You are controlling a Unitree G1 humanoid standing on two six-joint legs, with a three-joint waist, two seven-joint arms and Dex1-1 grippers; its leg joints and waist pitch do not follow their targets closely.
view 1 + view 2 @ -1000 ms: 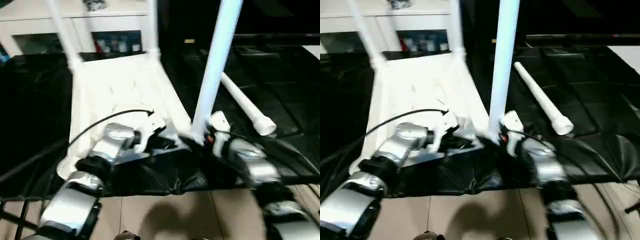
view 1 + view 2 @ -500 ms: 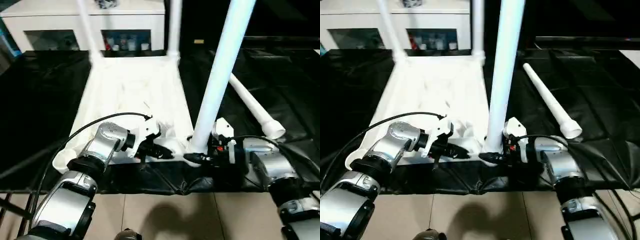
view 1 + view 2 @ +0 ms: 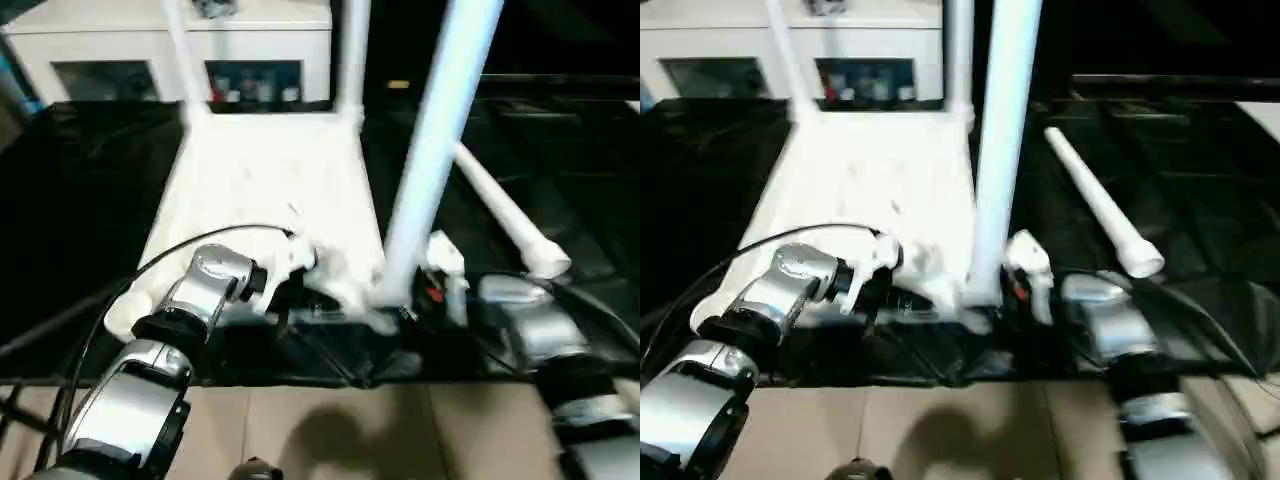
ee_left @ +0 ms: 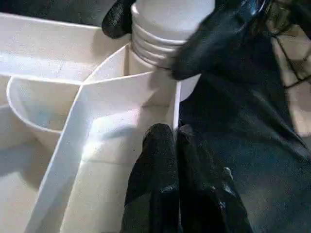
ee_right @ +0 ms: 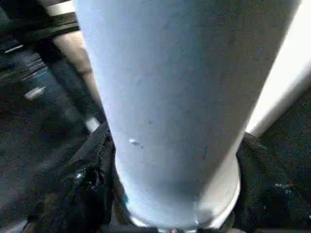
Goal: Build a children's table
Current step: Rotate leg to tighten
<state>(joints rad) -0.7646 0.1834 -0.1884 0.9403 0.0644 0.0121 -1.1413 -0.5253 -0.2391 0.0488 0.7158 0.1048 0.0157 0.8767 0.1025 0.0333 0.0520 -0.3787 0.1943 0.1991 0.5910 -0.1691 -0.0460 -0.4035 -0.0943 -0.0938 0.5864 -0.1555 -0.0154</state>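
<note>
The children's table lies upside down on a black sheet, its ribbed white underside (image 3: 270, 190) facing up. Two legs stand in the far corner sockets (image 3: 352, 50). A third white leg (image 3: 435, 140) stands upright in the near right corner socket. My right gripper (image 3: 405, 315) is shut on this leg's base, with a black finger (image 5: 92, 179) on each side of the tube. My left gripper (image 4: 170, 145) is shut, its fingertips resting on a rib of the underside just beside that socket. A loose leg (image 3: 505, 215) lies on the sheet to the right.
A white cabinet (image 3: 120, 40) with glass doors stands behind the table. The black sheet (image 3: 80, 200) covers the ground around the top, and its front edge meets beige floor tiles (image 3: 330, 430). A black cable (image 3: 200, 245) arcs over my left forearm.
The head camera has shifted, so the whole picture moved. My right gripper's fingers have drawn in around the leg's base. The left gripper stays shut on the underside.
</note>
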